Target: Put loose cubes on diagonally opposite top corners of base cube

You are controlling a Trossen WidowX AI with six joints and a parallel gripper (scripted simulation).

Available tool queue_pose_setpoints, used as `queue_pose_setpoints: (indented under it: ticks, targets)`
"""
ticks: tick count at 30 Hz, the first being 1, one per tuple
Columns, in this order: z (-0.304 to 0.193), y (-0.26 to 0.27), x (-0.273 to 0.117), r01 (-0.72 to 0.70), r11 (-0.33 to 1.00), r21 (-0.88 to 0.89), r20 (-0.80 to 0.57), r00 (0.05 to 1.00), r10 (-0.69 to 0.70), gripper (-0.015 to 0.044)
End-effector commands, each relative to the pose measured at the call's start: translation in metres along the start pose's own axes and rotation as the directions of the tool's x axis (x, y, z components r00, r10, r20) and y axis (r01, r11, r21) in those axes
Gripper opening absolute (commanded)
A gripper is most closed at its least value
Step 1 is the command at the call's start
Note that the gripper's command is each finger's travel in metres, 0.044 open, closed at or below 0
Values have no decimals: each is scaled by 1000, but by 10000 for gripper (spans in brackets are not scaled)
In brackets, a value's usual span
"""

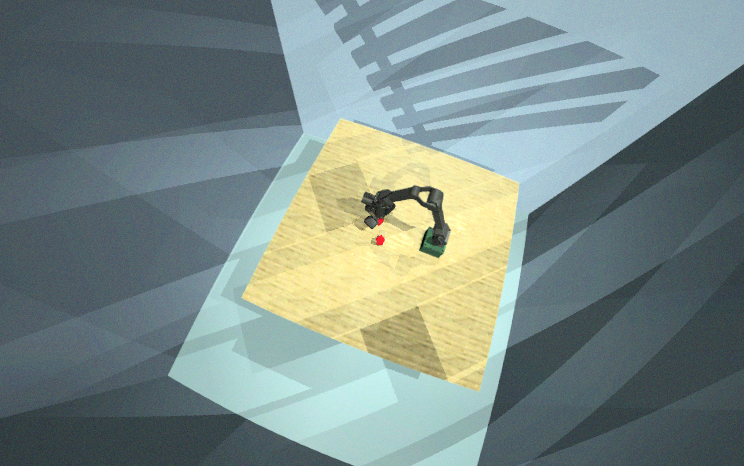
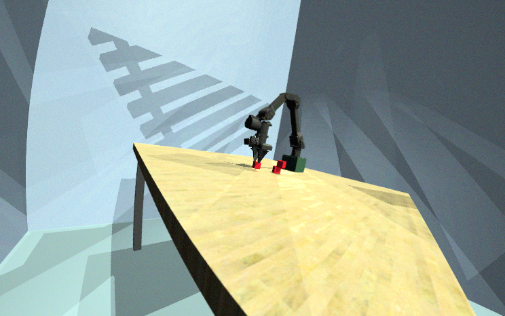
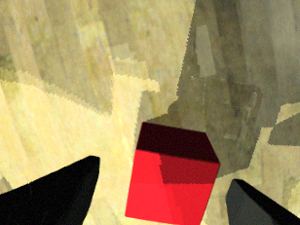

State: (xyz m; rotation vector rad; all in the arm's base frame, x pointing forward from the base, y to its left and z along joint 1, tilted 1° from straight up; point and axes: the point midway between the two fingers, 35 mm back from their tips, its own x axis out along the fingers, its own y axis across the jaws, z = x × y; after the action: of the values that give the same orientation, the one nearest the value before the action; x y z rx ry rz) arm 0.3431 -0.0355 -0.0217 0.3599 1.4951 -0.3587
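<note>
One loose red cube [image 1: 380, 222] [image 2: 256, 165] [image 3: 158, 201] rests on the table. My gripper [image 2: 257, 161] [image 3: 166, 178] is open above it, pointing down. In the wrist view the cube shows between the two fingers, with a gap on each side, nearer the right finger. The red base cube [image 2: 275, 169] stands on the table to the right in the exterior view. The other red cube [image 1: 379, 240] [image 2: 282, 163] sits on top of it, shifted to the right and overhanging, and looks level. In the top view the base cube cannot be told from the cube above it.
The arm stands on a dark green block [image 1: 432, 243] [image 2: 298, 164] to the right of the cubes. The wooden table [image 1: 340, 307] [image 2: 298, 230] reaches beyond them on every side. Patches of shadow cross the wood, including around the loose cube.
</note>
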Motion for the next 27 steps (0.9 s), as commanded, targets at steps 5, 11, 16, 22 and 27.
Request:
queue_pose_setpoints:
  ticks: [5, 11, 16, 22, 27]
  targets:
    - [-5, -3, 15, 11, 1000, -5, -17, 1000, -11, 265]
    - [-5, -3, 15, 11, 1000, -5, -17, 1000, -11, 186]
    - [-5, -3, 15, 11, 1000, -5, -17, 1000, -11, 105]
    - [-3, -2, 5, 11, 1000, -5, -17, 1000, -11, 105]
    - [-1, -1, -11, 11, 1000, -5, -17, 1000, -11, 105]
